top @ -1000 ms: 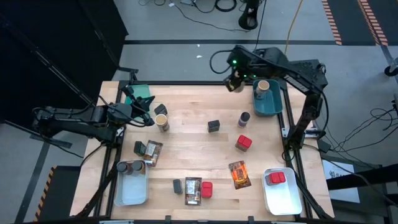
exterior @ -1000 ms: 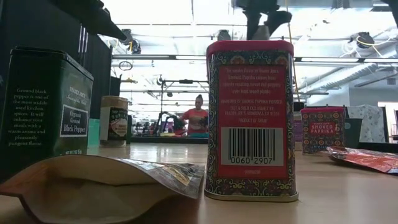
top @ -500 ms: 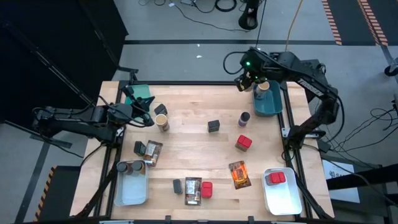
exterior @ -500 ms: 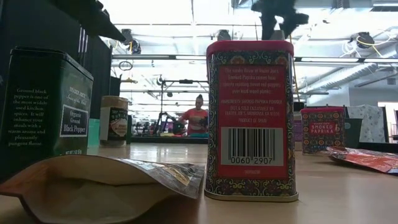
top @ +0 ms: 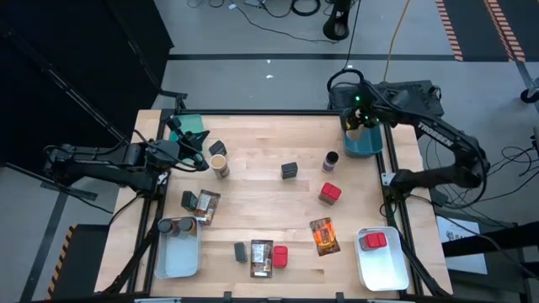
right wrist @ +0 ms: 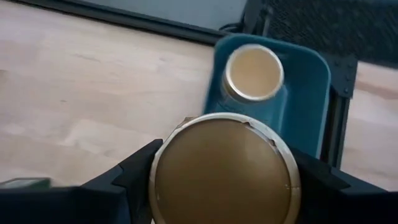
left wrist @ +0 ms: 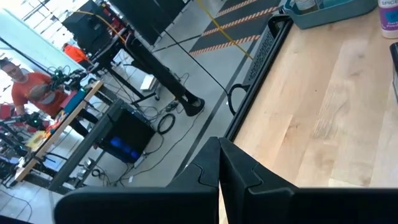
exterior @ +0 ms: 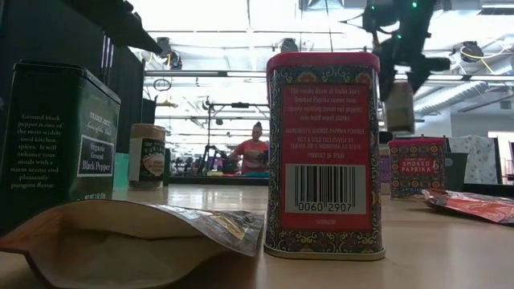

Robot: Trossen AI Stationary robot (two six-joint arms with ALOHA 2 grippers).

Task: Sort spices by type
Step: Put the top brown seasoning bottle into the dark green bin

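Note:
My right gripper (top: 358, 120) hangs over the teal bin (top: 368, 143) at the table's far right corner, shut on a tan round cylinder (right wrist: 224, 168), which also shows in the low view as the tan cylinder (exterior: 399, 104). A second tan cylinder (right wrist: 252, 73) stands upright in that bin. My left gripper (top: 200, 157) waits shut near the left edge, just left of another tan cylinder (top: 219, 165) that stands on the table. Red tins (top: 329, 193), dark tins (top: 290, 171) and printed packets (top: 324, 236) are spread over the table. My right gripper pinches the tan cylinder by its round side wall just below the gold lid (right wrist: 186, 134), one finger (right wrist: 134, 174) on each side. The fingers come from above. The cylinder hangs upright below them, lifted clear above the teal bin.
A white bin (top: 383, 268) at the near right holds a red tin (top: 373, 241). A clear bin (top: 178, 252) at the near left holds dark jars (top: 173, 225). Another teal bin (top: 192, 124) sits at the far left. A purple-labelled jar (top: 330, 160) stands near the right teal bin.
My right gripper has carried the tan cylinder toward the table's right edge, from beyond the far edge to above the teal bin, and has come lower; the cylinder now shows in the low view.

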